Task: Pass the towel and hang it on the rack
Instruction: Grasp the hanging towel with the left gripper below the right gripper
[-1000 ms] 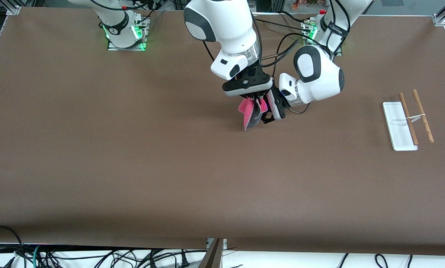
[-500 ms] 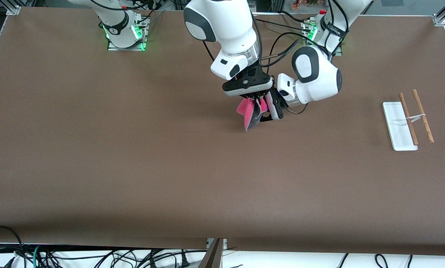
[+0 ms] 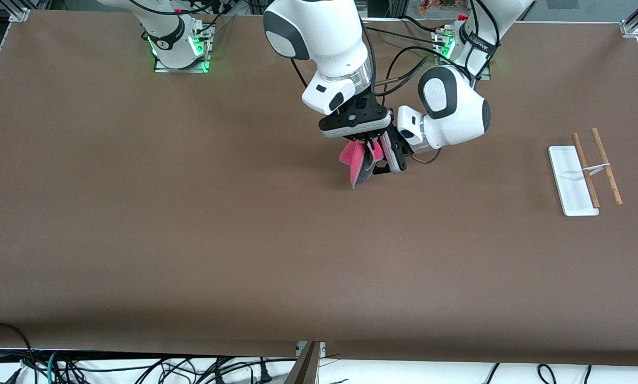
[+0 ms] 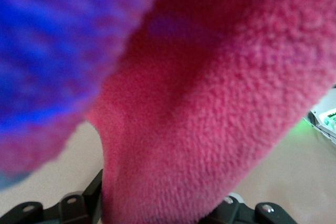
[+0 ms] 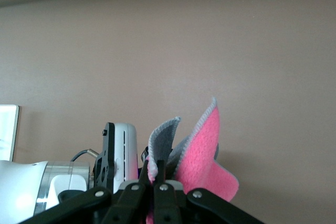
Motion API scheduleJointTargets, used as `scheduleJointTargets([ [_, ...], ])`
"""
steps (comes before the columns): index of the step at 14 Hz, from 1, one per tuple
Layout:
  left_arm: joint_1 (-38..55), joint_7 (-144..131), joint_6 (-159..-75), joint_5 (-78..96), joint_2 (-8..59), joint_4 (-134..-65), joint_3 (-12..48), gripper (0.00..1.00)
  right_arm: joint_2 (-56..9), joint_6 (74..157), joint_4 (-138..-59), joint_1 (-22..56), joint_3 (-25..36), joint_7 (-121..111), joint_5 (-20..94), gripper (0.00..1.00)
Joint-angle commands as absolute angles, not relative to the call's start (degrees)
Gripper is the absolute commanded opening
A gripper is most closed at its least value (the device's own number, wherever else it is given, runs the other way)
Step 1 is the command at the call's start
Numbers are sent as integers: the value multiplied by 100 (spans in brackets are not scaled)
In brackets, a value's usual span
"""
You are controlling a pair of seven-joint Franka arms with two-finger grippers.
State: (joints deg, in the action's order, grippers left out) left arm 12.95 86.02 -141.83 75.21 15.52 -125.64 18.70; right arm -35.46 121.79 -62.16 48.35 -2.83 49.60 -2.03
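The pink-red towel hangs over the middle of the table, its pale grey edge showing. My right gripper points down and is shut on the towel's upper edge, which is pinched between its fingers. My left gripper comes in from the side, tight against the towel just under the right gripper. The towel fills the left wrist view and runs down between the left hand's black finger mounts. The rack stands toward the left arm's end of the table, with a white base and two wooden rods.
Both arm bases, lit green, stand along the table's edge farthest from the front camera. The left arm's wrist hangs close beside the right arm's wrist. Cables lie beyond the table edge nearest that camera.
My left gripper has closed partway. The towel's lower part has shifted slightly. The right gripper has stayed put.
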Motion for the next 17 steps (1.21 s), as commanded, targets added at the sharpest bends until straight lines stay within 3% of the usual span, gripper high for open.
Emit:
scheduleJointTargets([
  [1, 1371, 8613, -14265, 7690, 1643, -12463, 1854, 77, -3586, 12164, -6100, 4878, -246, 5010, -237, 0],
  [7, 1371, 8613, -14265, 7691, 1652, -12454, 1854, 77, -3586, 12164, -6100, 4878, -246, 5010, -237, 0],
  [10, 1371, 8613, -14265, 7690, 1661, -12454, 1854, 57, -3586, 12164, -6108, 4878, -246, 5010, -246, 0],
  [12, 1371, 8613, -14265, 7682, 1661, -12419, 1854, 30, -3595, 12164, -6100, 4878, -246, 5010, -246, 0],
  [13, 1371, 8613, -14265, 7682, 1670, -12419, 1854, 21, -3595, 12164, -6108, 4878, -246, 5010, -246, 0],
  [17, 1371, 8613, -14265, 7690, 1670, -12419, 1854, 12, -3595, 12164, -6108, 4878, -246, 5010, -246, 0],
])
